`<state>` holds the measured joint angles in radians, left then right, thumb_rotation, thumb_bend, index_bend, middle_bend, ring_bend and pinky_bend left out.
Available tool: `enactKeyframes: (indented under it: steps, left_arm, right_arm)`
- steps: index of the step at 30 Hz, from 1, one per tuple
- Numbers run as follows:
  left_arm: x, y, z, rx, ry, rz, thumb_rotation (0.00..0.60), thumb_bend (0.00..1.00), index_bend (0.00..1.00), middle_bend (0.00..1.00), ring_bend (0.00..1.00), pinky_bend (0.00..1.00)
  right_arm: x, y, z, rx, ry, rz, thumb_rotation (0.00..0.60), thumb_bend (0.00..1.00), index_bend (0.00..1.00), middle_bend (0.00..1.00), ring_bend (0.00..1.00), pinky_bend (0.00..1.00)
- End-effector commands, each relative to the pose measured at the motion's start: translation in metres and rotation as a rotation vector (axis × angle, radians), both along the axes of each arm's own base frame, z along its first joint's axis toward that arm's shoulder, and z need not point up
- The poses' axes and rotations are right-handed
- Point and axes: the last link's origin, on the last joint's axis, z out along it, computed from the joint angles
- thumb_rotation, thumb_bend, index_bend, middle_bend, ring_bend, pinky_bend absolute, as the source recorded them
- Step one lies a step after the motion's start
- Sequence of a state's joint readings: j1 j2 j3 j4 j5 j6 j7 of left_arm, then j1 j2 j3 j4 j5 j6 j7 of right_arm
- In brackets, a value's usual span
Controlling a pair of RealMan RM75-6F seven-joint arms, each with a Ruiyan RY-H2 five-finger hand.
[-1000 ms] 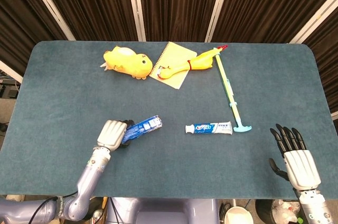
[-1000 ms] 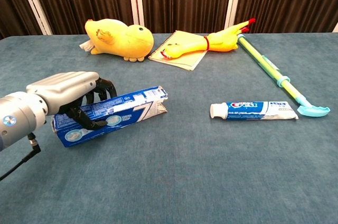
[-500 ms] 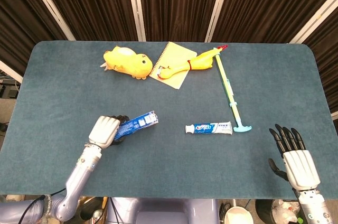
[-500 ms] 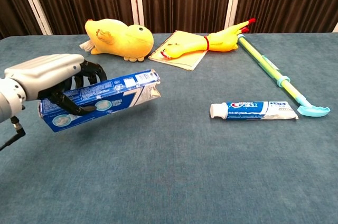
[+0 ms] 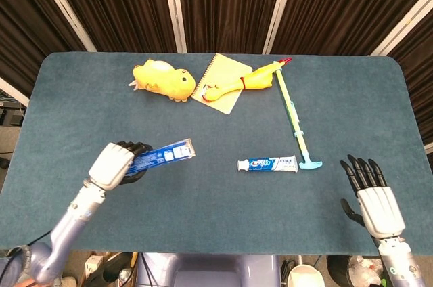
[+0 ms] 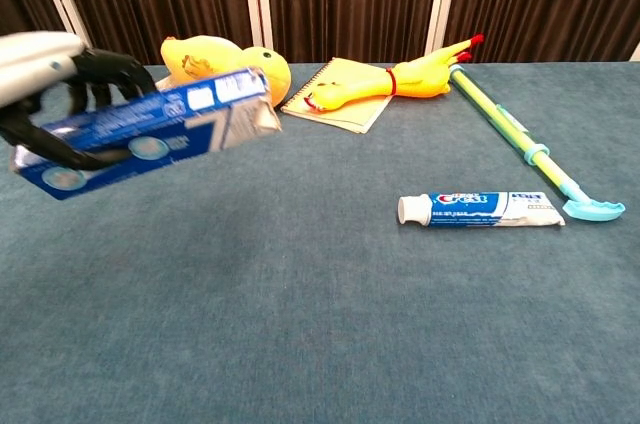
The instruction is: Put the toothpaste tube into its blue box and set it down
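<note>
My left hand [image 5: 114, 164] grips the blue toothpaste box [image 5: 162, 155] and holds it in the air above the table's left front. In the chest view the blue box [image 6: 150, 129] tilts up to the right, its open end toward the middle, with my left hand [image 6: 60, 74] wrapped around its left part. The toothpaste tube [image 5: 268, 164] lies flat on the table right of centre, cap to the left; the chest view shows the tube [image 6: 480, 209] too. My right hand [image 5: 374, 195] hovers at the table's front right corner, fingers spread and holding nothing.
A yellow plush toy [image 5: 164, 78], a yellow notebook [image 5: 226, 76] and a rubber chicken [image 5: 245, 83] lie at the back. A long green-yellow stick with a blue hooked end [image 5: 295, 121] lies just right of the tube. The table [image 5: 216, 226] has a blue-green cloth.
My left hand has lifted the blue box off the table and drawn it left and up. The tube and my right hand have barely moved.
</note>
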<state>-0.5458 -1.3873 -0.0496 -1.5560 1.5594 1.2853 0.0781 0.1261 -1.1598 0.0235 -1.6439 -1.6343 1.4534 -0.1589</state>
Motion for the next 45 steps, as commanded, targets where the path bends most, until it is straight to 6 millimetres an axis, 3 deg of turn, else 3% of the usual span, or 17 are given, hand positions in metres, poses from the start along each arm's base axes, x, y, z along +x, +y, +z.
enactKeyframes:
  steps: [1,5,12,22,31,39,42,45]
  left_arm:
    - [-0.013,0.002,0.025,-0.001,-0.015,-0.043,0.6,0.48,0.48,0.6,0.57,0.59]
    - [-0.012,0.01,0.036,0.028,-0.043,-0.07,0.6,0.48,0.47,0.6,0.57,0.59]
    - [-0.006,0.019,0.05,0.061,-0.106,-0.079,0.6,0.48,0.47,0.6,0.57,0.59]
    - [-0.007,0.023,0.06,0.075,-0.131,-0.066,0.6,0.48,0.47,0.6,0.57,0.59]
    - [-0.011,0.024,0.058,0.062,-0.127,-0.047,0.6,0.48,0.47,0.6,0.57,0.59]
    - [-0.014,0.027,0.058,0.065,-0.132,-0.037,0.6,0.48,0.47,0.6,0.57,0.59]
    - [-0.013,0.027,0.059,0.067,-0.135,-0.038,0.6,0.48,0.47,0.6,0.57,0.59]
    - [-0.013,0.027,0.058,0.066,-0.138,-0.042,0.6,0.48,0.47,0.6,0.57,0.59]
  right_arm:
    - [0.011,-0.017,-0.012,0.033,0.045,0.003,0.6,0.35,0.0,0.0,0.0,0.0]
    - [0.024,-0.041,-0.031,0.074,0.093,-0.015,0.6,0.35,0.01,0.05,0.0,0.0]
    - [0.054,-0.079,-0.068,0.105,0.14,-0.001,0.6,0.35,0.13,0.19,0.09,0.0]
    - [0.076,-0.101,-0.113,0.169,0.187,0.004,0.6,0.36,0.16,0.2,0.09,0.0]
    - [0.08,-0.108,-0.136,0.204,0.226,0.006,0.6,0.36,0.21,0.21,0.1,0.0]
    - [0.071,-0.114,-0.146,0.211,0.256,-0.013,0.6,0.35,0.27,0.25,0.14,0.0]
    - [0.065,-0.114,-0.148,0.211,0.264,-0.022,0.6,0.36,0.31,0.28,0.18,0.0]
    - [0.061,-0.115,-0.148,0.203,0.267,-0.025,0.6,0.36,0.42,0.39,0.29,0.09]
